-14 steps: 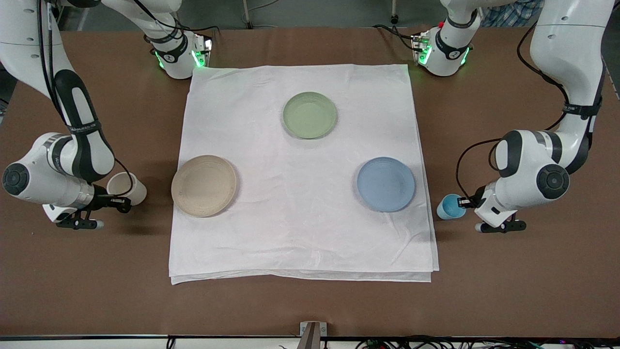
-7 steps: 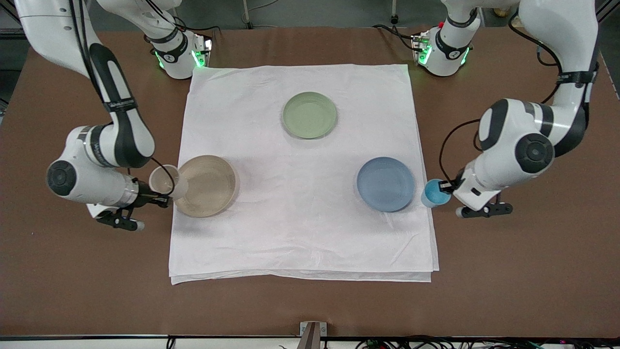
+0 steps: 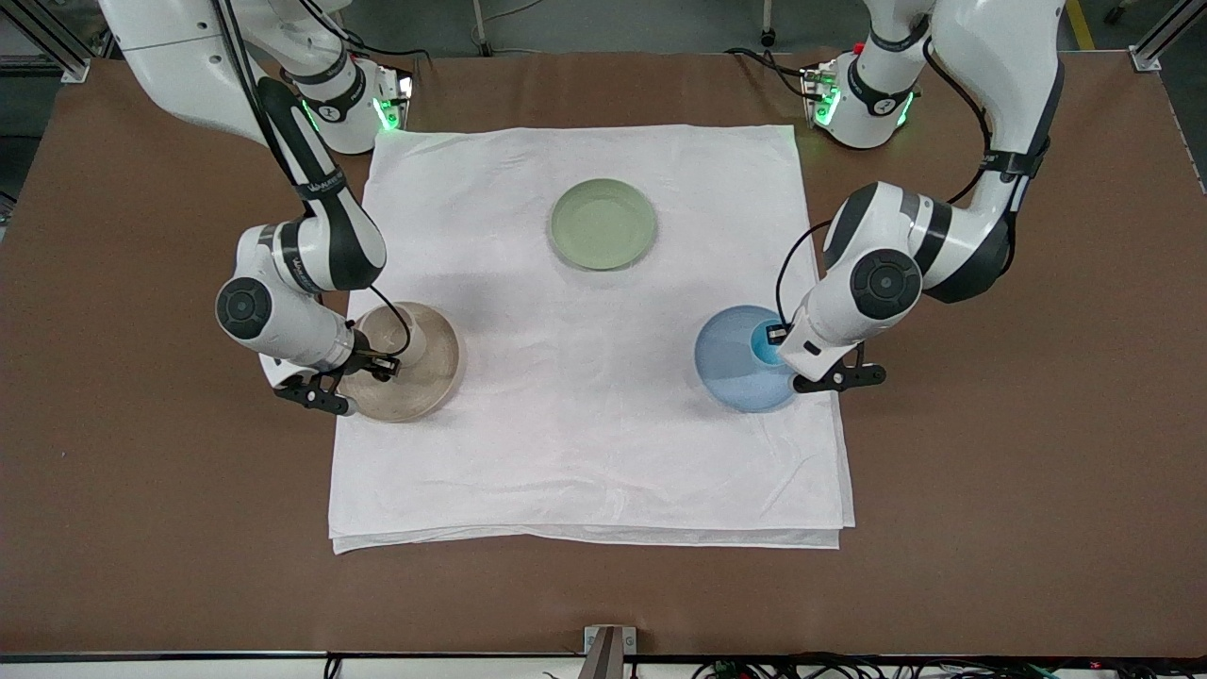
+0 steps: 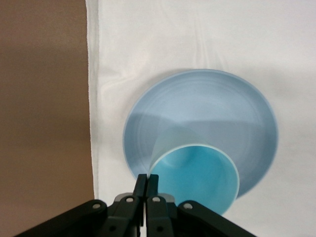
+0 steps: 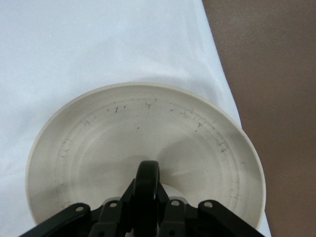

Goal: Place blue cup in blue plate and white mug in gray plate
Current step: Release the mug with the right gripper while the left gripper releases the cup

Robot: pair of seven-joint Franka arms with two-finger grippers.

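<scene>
Holding both cups over their plates.
My left gripper [image 4: 146,186] is pinching the blue cup [image 4: 197,175] above the blue plate [image 4: 207,103]; my right gripper [image 5: 146,190] is clamping the white mug [image 3: 412,343] over the gray plate [image 5: 123,128], white cloth [image 3: 585,424] spreading wide around.

Blue cup [image 3: 766,343] over blue plate [image 3: 731,377], white mug [image 3: 407,342] over gray plate [image 3: 429,377], both plates on cloth [image 3: 585,453].

Front view: high, facing the robots across the bench [image 3: 141,528]. Wrist views: close, looking down; left shares the blue plate [image 4: 232,103], right the gray plate [image 5: 98,143].
</scene>
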